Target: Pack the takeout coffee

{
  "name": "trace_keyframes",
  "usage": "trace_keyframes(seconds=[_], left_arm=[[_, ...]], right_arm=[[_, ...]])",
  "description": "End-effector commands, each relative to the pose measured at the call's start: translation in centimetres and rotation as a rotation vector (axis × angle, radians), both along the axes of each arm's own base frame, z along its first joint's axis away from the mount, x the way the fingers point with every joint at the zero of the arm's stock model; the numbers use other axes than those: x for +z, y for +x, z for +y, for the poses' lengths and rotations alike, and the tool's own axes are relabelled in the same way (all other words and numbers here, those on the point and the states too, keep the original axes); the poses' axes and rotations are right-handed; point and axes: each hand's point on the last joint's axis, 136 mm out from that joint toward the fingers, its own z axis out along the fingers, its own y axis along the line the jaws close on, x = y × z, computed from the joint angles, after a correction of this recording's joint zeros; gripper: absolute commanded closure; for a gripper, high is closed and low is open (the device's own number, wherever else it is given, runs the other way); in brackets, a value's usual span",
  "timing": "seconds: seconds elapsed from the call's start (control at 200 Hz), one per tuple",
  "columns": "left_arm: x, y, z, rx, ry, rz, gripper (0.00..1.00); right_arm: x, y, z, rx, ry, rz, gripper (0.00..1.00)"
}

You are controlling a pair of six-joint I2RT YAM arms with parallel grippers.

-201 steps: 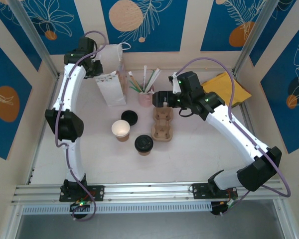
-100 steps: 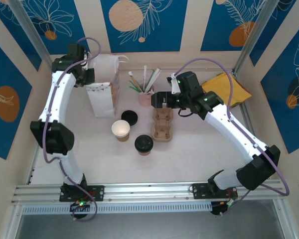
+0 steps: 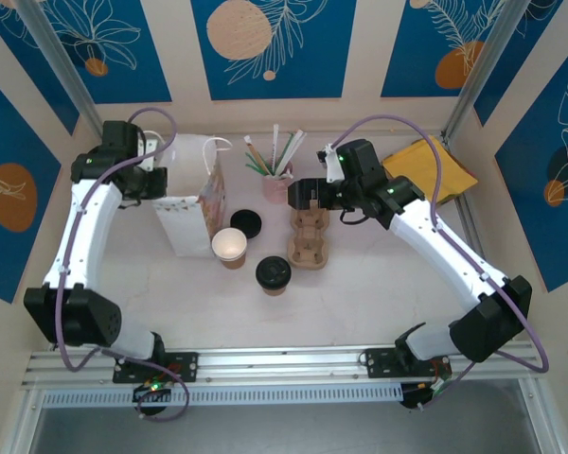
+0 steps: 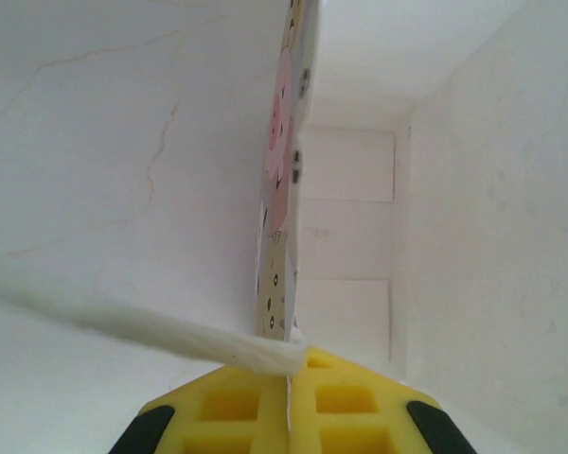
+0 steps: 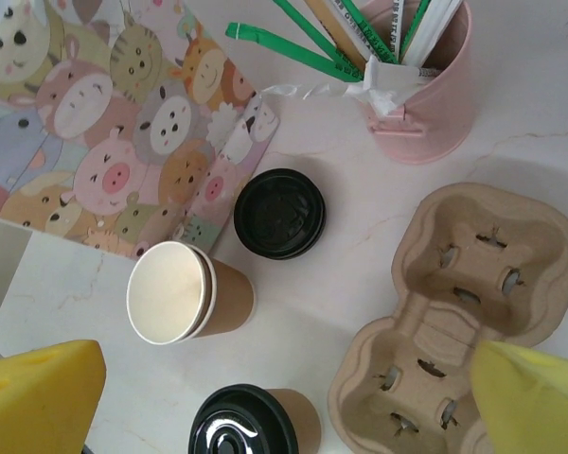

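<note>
Left pincer [image 4: 289, 386] is clamped shut on the top edge of the bag [image 3: 183, 225], with the white handle cord pinched at the pads; the left wrist view looks down into the bag's white inside. The bag stands upright at the left of the counter [image 3: 379, 284], its cartoon-animal side facing the cups. Right pincer [image 3: 300, 193] hangs above the carrier [image 3: 310, 236], yellow fingers [image 5: 38, 392] spread wide and holding nothing. The coffee [image 3: 274, 274], a brown cup with its black lid on, stands on the counter just left of the carrier's near end, apart from it and touched by neither pincer. An open cup [image 3: 229, 246] showing its pale inside sits to the coffee's left and a bit further back, near the bag's foot. A loose lid [image 3: 246, 224] lies flat just behind the open cup. A pink holder [image 3: 277, 182] with stirrers and straws stands behind the carrier. A yellow envelope [image 3: 434, 163] lies at the far right.
</note>
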Motion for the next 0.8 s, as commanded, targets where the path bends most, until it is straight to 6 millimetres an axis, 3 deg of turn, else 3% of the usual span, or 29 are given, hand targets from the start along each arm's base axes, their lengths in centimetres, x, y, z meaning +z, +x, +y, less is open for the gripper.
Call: trace_keyframes(seconds=[0.0, 0.17, 0.23, 0.285, 0.495, 0.625, 0.675, 0.795], left_arm=[[0.3, -1.6, -0.3, -0.049, -0.011, -0.014, 1.0], [0.2, -2.9, -1.0, -0.081, -0.038, -0.028, 1.0], [-0.1, -3.1, -0.8, -0.073, -0.035, -0.021, 0.87], [0.1, -3.1, -0.7, -0.059, -0.033, -0.023, 0.64], [2.2, -3.3, -0.6, -0.007, -0.059, -0.038, 0.47], [3.3, -4.3, -1.0, 0.036, -0.117, -0.048, 0.07], [3.7, -4.7, -1.0, 0.061, -0.136, -0.058, 0.0], [4.9, -6.1, -0.8, 0.106, -0.153, -0.08, 0.0]], right_arm=[[1.3, -0.8, 0.0, 0.031, 0.038, -0.036, 0.01], [1.3, -1.1, -0.2, 0.03, 0.042, -0.034, 0.01], [1.4, -1.3, -0.2, 0.029, 0.044, -0.035, 0.01], [1.4, -1.4, -0.3, 0.028, 0.043, -0.034, 0.01], [1.3, -1.9, -0.6, 0.02, 0.044, -0.031, 0.01], [1.3, -2.1, -0.8, 0.017, 0.043, -0.028, 0.01], [1.3, -2.2, -0.8, 0.016, 0.044, -0.028, 0.01], [1.4, -2.4, -0.9, 0.015, 0.043, -0.029, 0.01]])
